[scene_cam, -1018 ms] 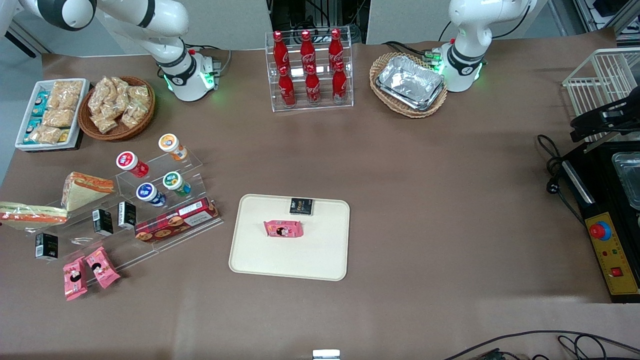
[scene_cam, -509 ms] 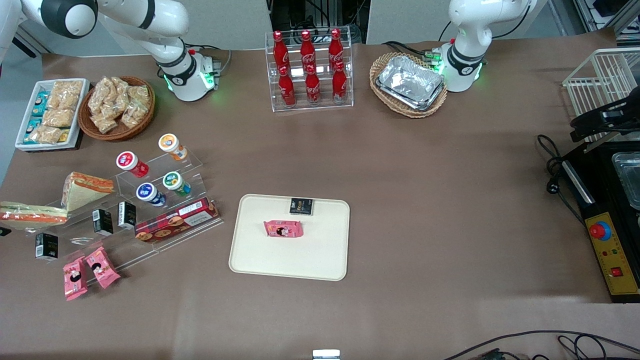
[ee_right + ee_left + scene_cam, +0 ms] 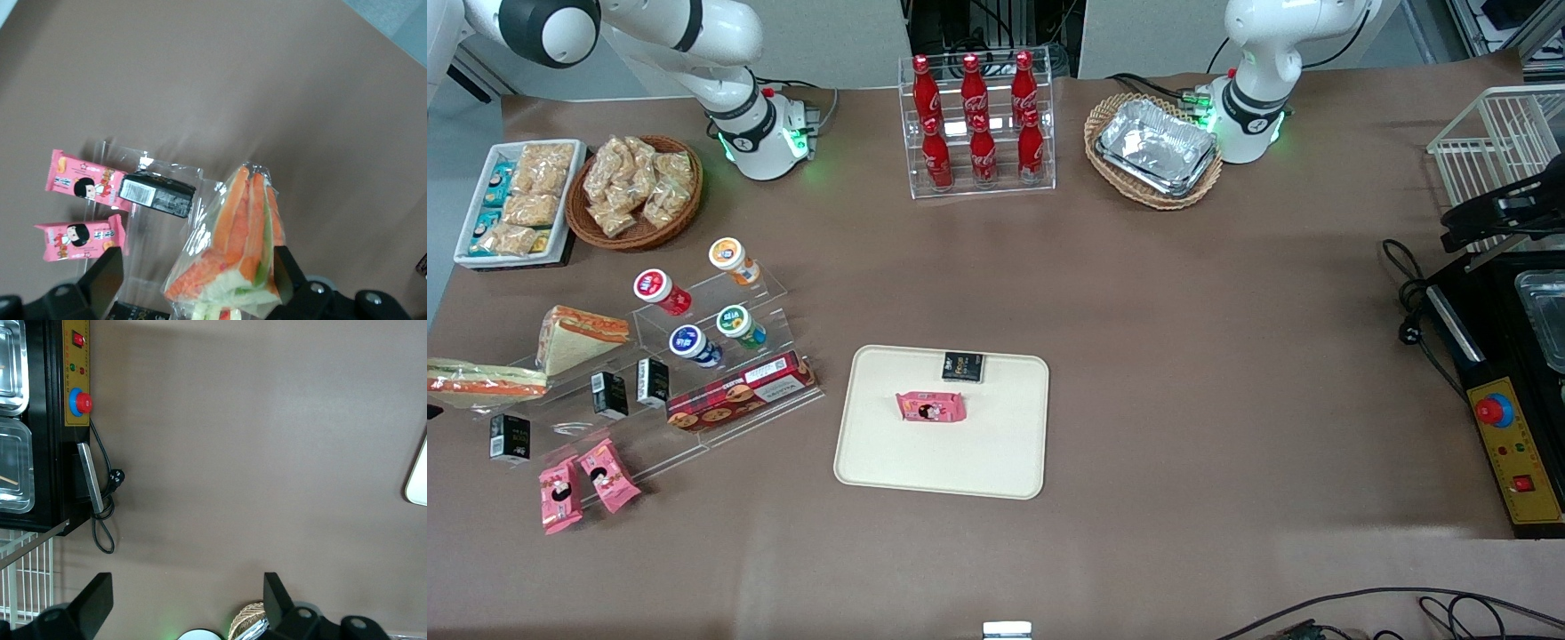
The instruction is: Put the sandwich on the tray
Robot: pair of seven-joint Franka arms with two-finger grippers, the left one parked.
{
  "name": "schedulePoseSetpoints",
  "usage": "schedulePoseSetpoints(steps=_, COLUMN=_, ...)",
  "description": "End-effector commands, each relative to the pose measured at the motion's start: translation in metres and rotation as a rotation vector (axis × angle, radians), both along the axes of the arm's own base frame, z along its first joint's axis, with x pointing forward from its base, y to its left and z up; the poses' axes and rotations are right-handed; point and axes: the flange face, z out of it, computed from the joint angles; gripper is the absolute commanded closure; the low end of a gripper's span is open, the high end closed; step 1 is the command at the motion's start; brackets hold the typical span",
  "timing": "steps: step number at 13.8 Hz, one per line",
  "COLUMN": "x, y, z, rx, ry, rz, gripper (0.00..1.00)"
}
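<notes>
The sandwich [image 3: 482, 380] lies on the clear stand [image 3: 649, 373] at the working arm's end of the worktop [image 3: 1183, 356], beside a stubbier wedge [image 3: 578, 336] and well apart from the tray [image 3: 996, 462]. The tray holds only a pink packet [image 3: 931, 406] and a black box [image 3: 962, 366]. In the wrist view the gripper [image 3: 200, 283] hangs over the sandwich [image 3: 233, 247], its fingers [image 3: 100, 280] spread either side, not gripping it. Likely the approach is still under way; grasp, carry and placing are left
</notes>
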Motion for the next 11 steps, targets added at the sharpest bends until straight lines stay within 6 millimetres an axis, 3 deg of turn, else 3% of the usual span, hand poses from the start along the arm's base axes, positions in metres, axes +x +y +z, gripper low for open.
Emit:
schedulePoseSetpoints(steps=1, x=-0.004, y=0.000, z=0.031, rx=-0.039, ry=-0.002, rz=0.025, gripper=0.00)
schedulePoseSetpoints(steps=4, x=-0.011, y=0.001, z=0.036, rx=-0.011, ry=0.018, rz=0.020, gripper=0.00)
schedulePoseSetpoints(steps=11, x=-0.031, y=-0.010, z=-0.006, rx=0.036, ry=0.065, rz=-0.018, gripper=0.00)
